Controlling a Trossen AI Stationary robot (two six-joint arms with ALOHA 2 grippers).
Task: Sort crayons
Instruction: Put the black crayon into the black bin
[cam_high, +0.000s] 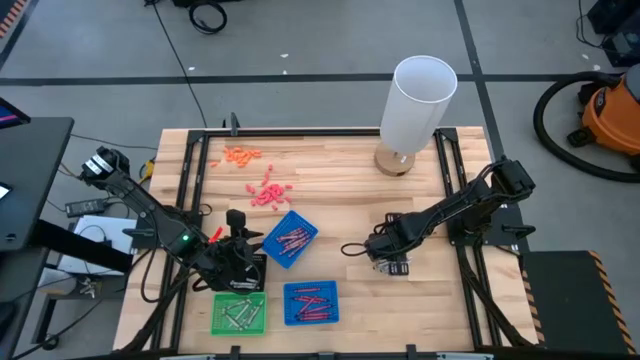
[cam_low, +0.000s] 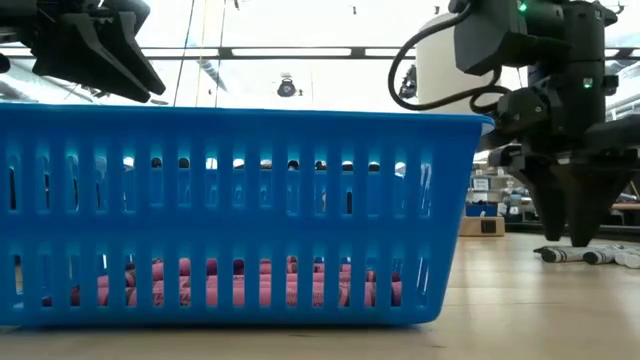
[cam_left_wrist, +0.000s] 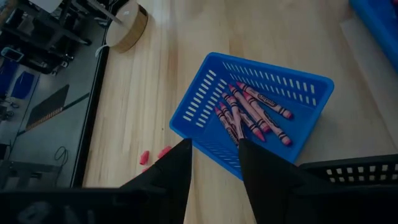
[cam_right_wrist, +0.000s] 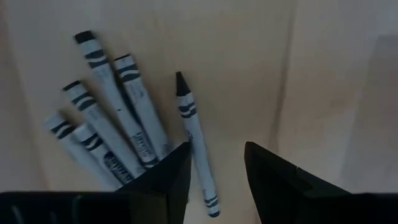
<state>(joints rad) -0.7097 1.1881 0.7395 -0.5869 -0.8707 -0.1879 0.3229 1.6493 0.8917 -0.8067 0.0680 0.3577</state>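
Lying just beyond the right gripper's (cam_right_wrist: 216, 163) empty, parted fingers: grey crayons (cam_right_wrist: 134, 112).

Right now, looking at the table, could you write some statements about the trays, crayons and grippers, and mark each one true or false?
1. The tilted blue tray holds red crayons. True.
2. The right gripper hangs over loose grey crayons on the bare table. True.
3. The green tray holds red crayons. False: it holds grey ones.
4. The left gripper is shut on a crayon. False: its fingers stand apart, holding nothing.
5. Three blue trays stand on the table. False: two blue, one green.
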